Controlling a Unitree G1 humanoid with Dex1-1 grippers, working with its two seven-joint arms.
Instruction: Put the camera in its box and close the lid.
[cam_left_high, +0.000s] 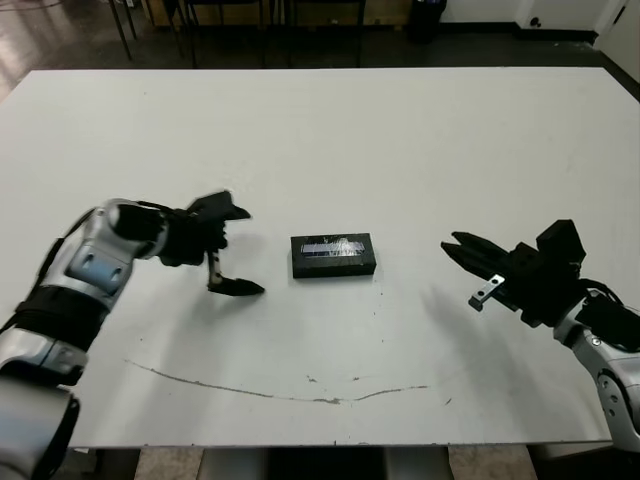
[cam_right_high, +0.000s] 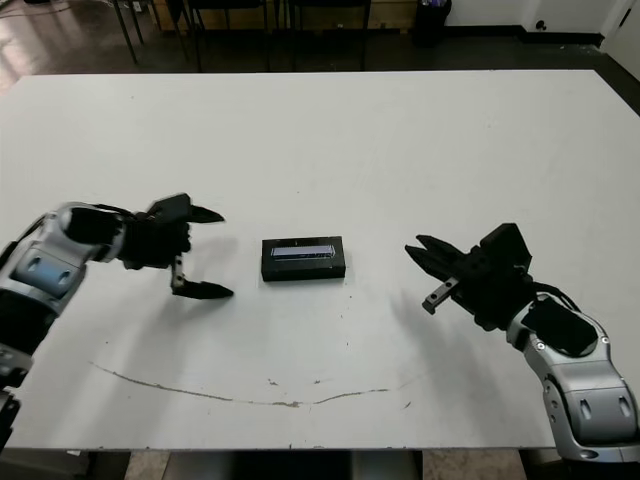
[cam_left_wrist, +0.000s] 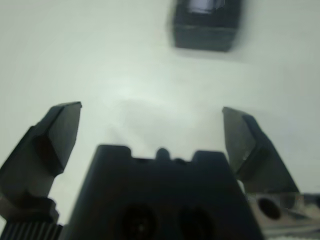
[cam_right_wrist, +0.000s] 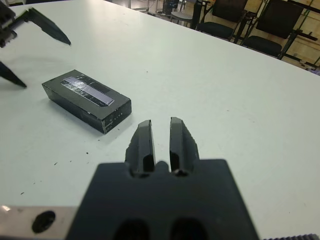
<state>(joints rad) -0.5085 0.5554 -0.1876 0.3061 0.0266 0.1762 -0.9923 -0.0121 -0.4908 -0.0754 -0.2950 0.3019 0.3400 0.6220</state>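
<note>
Box (cam_left_high: 334, 256) sits closed mid-table, lid (cam_right_wrist: 88, 89) on, strip up — camera not visible. Left end effector (cam_left_high: 236, 250) wide open, empty; right end effector (cam_right_wrist: 161, 141) nearly shut, empty. Risk: a stray nudge shifts the lid.

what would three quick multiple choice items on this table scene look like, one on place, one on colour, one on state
1. Where does the box stand?
A. between the two grippers
B. at the table's far edge
C. inside the right gripper

2. What colour is the strip on the lid?
A. red
B. pale grey-lilac
C. green

3. How is the left gripper?
A. shut on the box
B. open, holding nothing
C. shut on a cloth

Answers:
1 A, the head views show it mid-table with the right gripper on the other side.
2 B, the right wrist view shows it.
3 B, its fingers stand wide apart off the box.
</note>
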